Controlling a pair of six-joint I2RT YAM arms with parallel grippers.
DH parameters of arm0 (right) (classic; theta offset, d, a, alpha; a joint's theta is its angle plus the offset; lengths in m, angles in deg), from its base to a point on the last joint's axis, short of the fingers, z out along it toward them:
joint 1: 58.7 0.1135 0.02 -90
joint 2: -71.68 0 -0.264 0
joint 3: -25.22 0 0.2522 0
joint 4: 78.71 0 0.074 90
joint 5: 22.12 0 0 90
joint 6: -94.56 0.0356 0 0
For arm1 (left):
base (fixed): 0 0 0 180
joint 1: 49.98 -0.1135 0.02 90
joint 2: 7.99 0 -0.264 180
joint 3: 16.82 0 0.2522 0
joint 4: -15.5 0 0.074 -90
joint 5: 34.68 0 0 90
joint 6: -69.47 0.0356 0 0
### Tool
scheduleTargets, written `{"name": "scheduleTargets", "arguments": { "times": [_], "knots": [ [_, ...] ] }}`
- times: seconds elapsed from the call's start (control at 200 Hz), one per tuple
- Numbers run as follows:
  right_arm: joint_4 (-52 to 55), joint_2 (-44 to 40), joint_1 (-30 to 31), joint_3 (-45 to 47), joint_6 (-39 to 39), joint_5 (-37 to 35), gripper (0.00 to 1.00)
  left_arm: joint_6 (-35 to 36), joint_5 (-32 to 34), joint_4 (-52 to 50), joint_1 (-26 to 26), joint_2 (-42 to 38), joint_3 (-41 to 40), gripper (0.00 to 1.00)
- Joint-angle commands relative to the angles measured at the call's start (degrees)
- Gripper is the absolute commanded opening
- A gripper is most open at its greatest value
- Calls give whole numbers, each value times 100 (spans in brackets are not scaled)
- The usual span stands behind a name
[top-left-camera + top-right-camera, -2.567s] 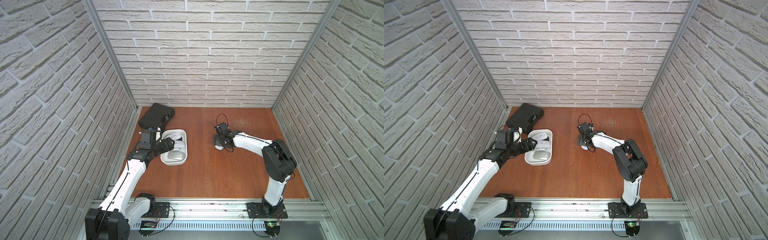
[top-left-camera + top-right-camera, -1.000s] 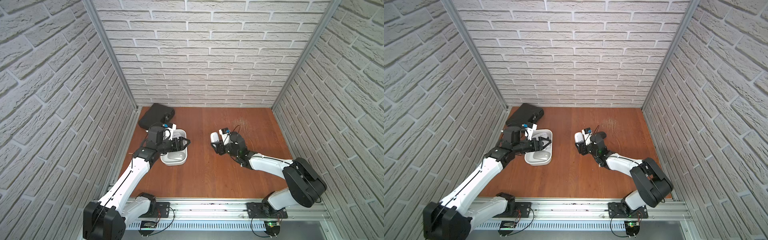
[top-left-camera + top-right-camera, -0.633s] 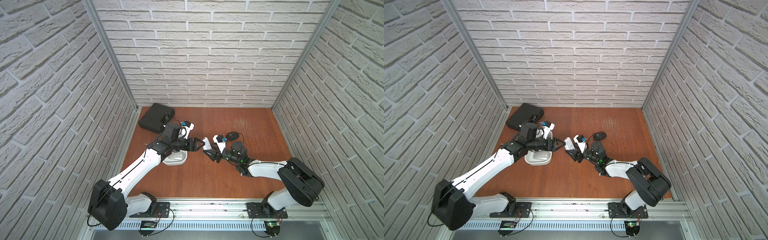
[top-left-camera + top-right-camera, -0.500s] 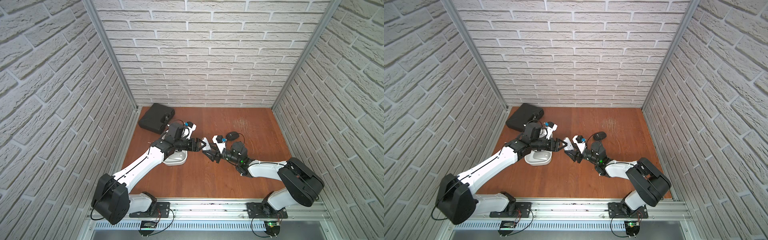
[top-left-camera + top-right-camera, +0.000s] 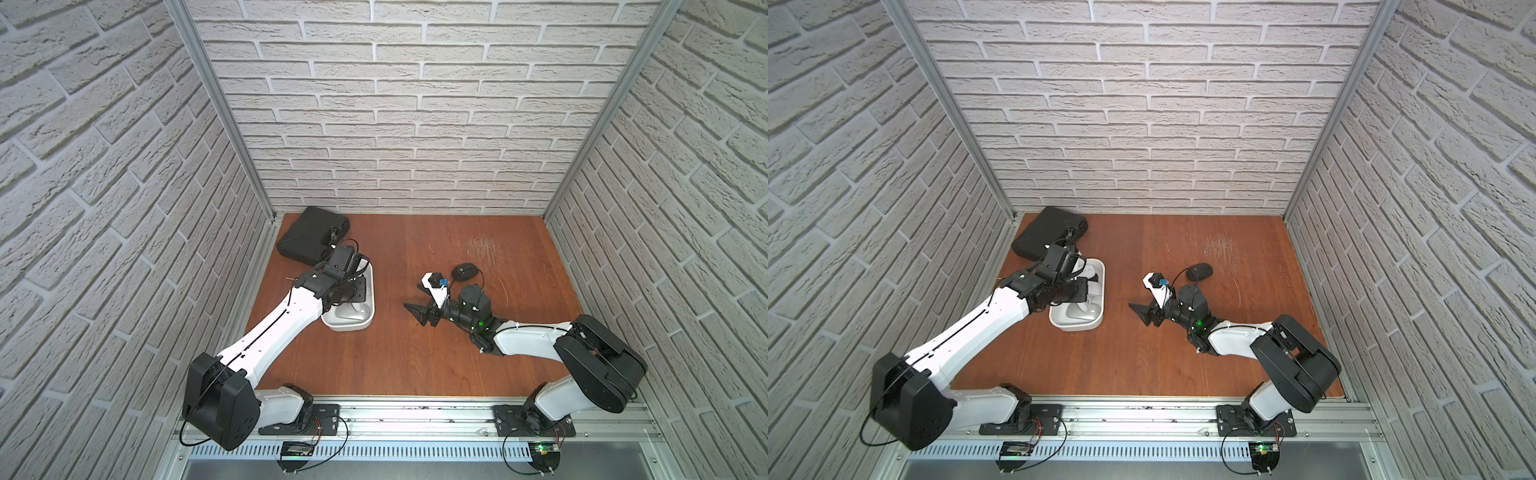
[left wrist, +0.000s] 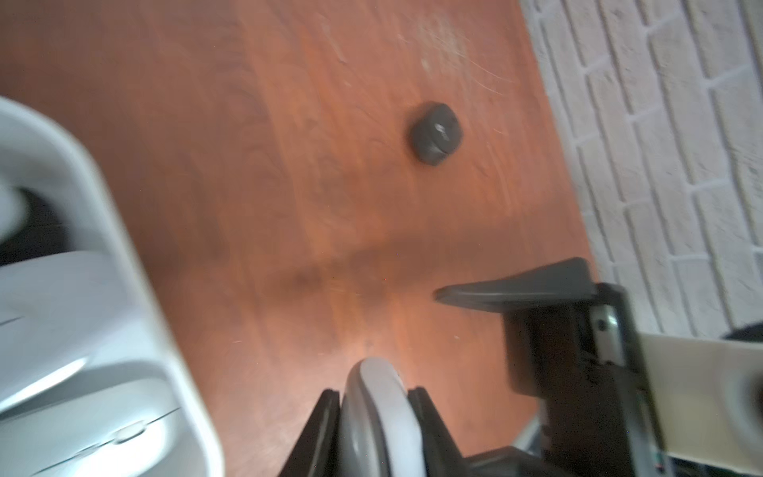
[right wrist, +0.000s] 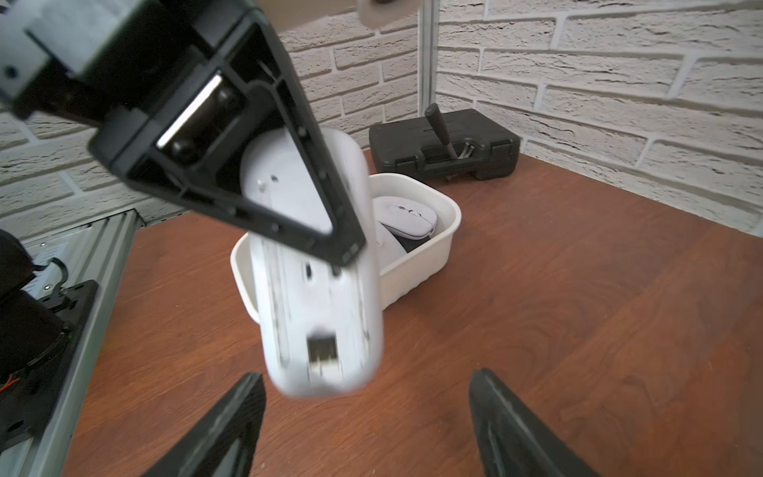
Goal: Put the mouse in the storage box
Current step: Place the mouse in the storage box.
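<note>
**A:** Where is the mouse?

**B:** The white mouse (image 6: 380,417) is off the worktop (image 5: 415,361). The left jaws are closed against its two sides and grip it edge-on. From the right wrist it hangs in front of the storage box (image 7: 425,252).

**A:** And the box's edges?

**B:** In both top views the storage box (image 5: 348,327) sits at 9 o'clock on the worktop. The left arm (image 5: 291,313) reaches in over its 9 o'clock rim. The black case (image 5: 309,239) lies apart, past its 12 o'clock end. Other white mice (image 7: 406,214) lie inside.

**A:** Room to move?

**B:** The right jaws stand wide apart and hold nothing. They are near the middle with their tips towards 9 o'clock. Bare wood separates them from the box's 3 o'clock rim. A black mouse (image 5: 464,272) lies at 2 o'clock.
</note>
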Motion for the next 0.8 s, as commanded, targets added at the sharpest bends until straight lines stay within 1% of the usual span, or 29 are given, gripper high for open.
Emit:
{"name": "scheduleTargets", "arguments": {
  "times": [0.0,0.105,0.185,0.24,0.315,0.365,0.455,0.53,0.605,0.685,0.795],
  "knots": [
    [-202,-1,50,-122,-109,15,44,12,73,70,43,57,86,42],
    [-180,-10,59,-122,-127,-36,44,10,94,43,48,20,65,28],
    [-144,-20,64,-131,-147,-38,45,17,98,37,49,-10,65,21],
    [-119,-19,68,-140,-144,-29,45,39,116,7,49,-13,65,12],
    [-85,-16,69,-156,-147,-20,46,56,143,-42,41,-2,74,5],
    [-61,-17,73,-160,-146,-17,51,53,166,-54,42,-26,65,1],
    [-14,-33,70,-145,-109,-139,68,41,315,-147,3,-109,48,0],
    [21,-60,68,-132,-84,-282,76,59,556,-362,-109,-249,30,0],
    [71,-117,68,-97,-55,-557,80,109,894,-760,-325,-453,22,0],
    [123,-181,73,-53,-85,-801,81,172,1460,-1330,-615,-673,46,0],
    [191,-220,51,-39,-109,-949,82,423,3032,-2340,-733,-829,210,0]
  ]
}}
